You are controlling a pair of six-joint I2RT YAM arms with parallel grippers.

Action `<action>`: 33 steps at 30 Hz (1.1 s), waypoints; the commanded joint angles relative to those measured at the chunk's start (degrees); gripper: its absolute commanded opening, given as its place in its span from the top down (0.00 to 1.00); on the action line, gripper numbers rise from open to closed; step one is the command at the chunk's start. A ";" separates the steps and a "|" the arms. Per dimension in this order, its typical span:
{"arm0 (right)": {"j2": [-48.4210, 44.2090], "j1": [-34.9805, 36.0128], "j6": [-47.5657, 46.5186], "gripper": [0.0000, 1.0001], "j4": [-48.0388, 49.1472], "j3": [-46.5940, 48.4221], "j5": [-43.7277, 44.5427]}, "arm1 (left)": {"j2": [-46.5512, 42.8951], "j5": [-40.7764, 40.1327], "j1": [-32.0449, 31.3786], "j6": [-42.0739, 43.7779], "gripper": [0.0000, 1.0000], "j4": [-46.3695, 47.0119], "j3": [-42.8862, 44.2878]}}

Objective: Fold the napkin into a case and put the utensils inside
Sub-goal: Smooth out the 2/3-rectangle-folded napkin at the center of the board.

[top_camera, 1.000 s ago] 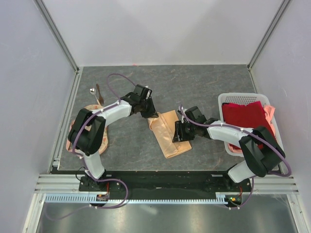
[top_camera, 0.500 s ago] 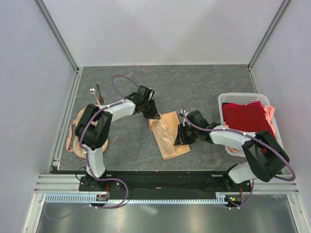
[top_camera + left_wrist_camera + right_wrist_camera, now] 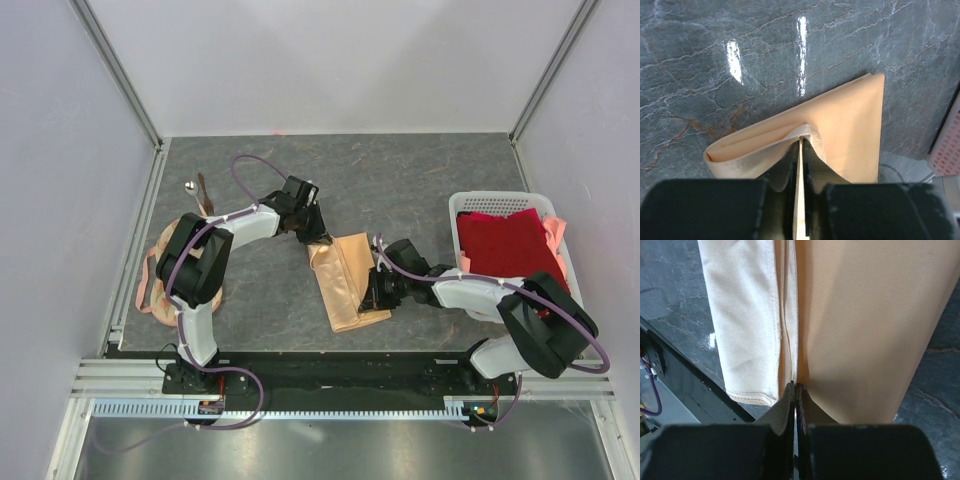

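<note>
Folding step of a table-setting task, seen from above and from both wrist cameras. Peach-orange napkin (image 3: 345, 285) lies on the grey table (image 3: 430, 180) as a narrow oblong of several layers.

The left gripper (image 3: 320, 240) sits at the napkin's far end, its fingers (image 3: 785, 172) clamped on a raised fold of the cloth. The right gripper (image 3: 381, 294) sits at the napkin's right edge, toward the near end. Its fingers (image 3: 782, 410) are pressed together and appear to pinch a layer beside the hem.

Judging from this, the fold is not yet finished and nothing has gone inside. The next move likely calls for both arms to carry their pinched layers evenly, so the oblong neither skews nor springs apart.

A silver spoon (image 3: 190, 186) and a thin brown stick (image 3: 203, 195) lie well off to the napkin's far left. A round cream cloth (image 3: 148, 285) lies left of the napkin, partly under the left arm. A white basket (image 3: 490, 197) holding a dark red cloth (image 3: 505, 245) stands to the napkin's right.

The left arm stretches between napkin and utensils, so fetching them probably means letting go first.
</note>
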 commanded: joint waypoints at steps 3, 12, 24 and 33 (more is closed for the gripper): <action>-3.03 0.43 4.10 1.00 5.40 -1.49 -2.67 | -5.11 0.29 -1.31 -0.17 0.74 2.95 -0.74; -3.46 0.43 6.22 1.00 6.48 -2.29 -2.77 | -19.45 -0.49 -13.51 5.98 0.56 1.19 -13.31; -5.66 0.43 7.97 1.00 7.09 -3.86 -2.42 | -24.39 -23.35 -33.47 18.73 0.55 4.96 -20.71; -5.75 0.43 9.73 1.00 9.64 -5.62 -3.56 | -18.86 -29.41 -38.93 18.03 0.53 5.32 -19.92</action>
